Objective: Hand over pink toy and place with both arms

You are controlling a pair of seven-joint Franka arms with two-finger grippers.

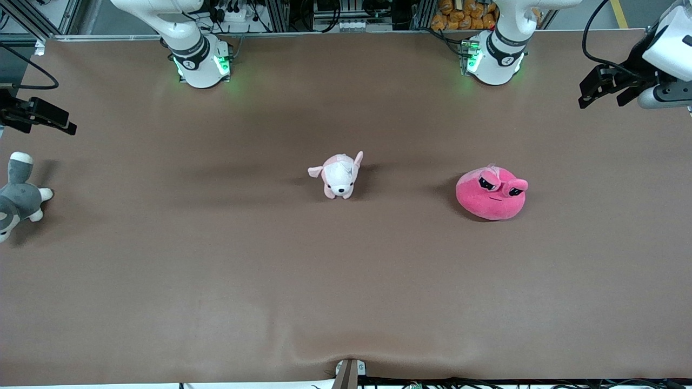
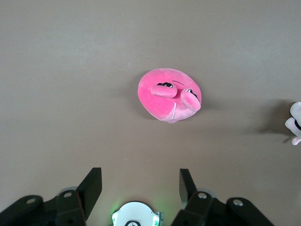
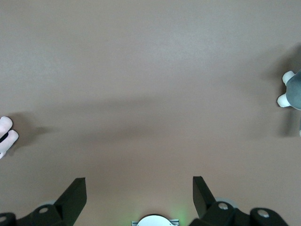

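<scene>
The left gripper (image 2: 140, 181) is held partly open with nothing in it, high over the table's (image 1: 346, 302) edge at the left arm's end. The pink toy (image 1: 491, 193) sits on the table well apart from it, out toward the middle and much closer to the left arm's base. The toy is round, its eyes facing the front camera. The right gripper (image 3: 139, 194) is wide open and empty, and waits over the edge at the right arm's end.

Near frame centre on the brown table (image 1: 216, 281): small pale pink-and-white puppy plush (image 1: 339, 175), standing. At the left edge, partly cropped: grey-and-white plush animal (image 1: 16, 197), apparently lying flat.
</scene>
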